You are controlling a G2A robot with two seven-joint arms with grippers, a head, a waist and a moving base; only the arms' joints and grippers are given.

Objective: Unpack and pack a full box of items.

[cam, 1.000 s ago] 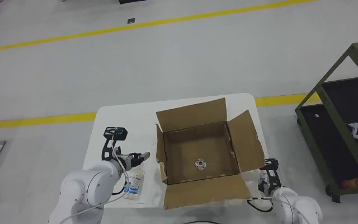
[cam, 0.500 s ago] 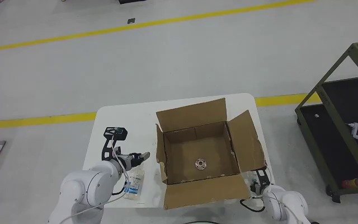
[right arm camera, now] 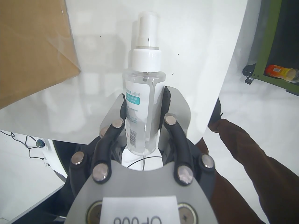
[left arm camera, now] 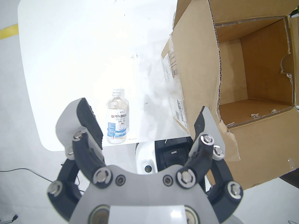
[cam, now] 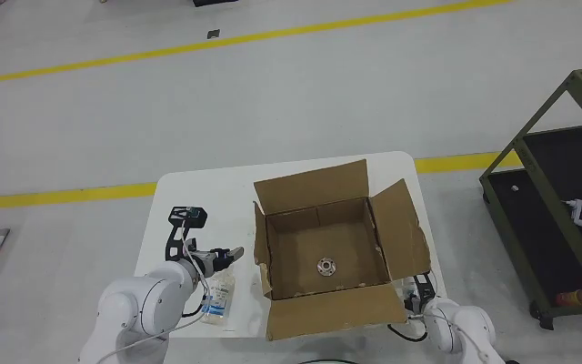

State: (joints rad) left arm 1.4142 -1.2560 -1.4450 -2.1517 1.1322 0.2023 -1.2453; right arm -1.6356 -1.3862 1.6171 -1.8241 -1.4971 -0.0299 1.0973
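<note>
Clamping a clear, white-capped spray bottle [right arm camera: 143, 87], right jaws; left jaws apart near a small labelled bottle [left arm camera: 117, 117].

Cardboard box [cam: 312, 187] open, flaps splayed, mid-table; small round metal part [cam: 325, 266] on its floor. Clear labelled bottle [left arm camera: 117, 117] on table, left of box. Clear spray bottle [right arm camera: 143, 87] clamped in right gripper [right arm camera: 144, 100].

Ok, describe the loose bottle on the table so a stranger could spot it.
Find the open cardboard box on the white table. Left of it, by the robot-side edge, rests a small clear bottle near the left claw. Unlike the spray bottle in the right claw, it is squat with a plain cap.
</note>
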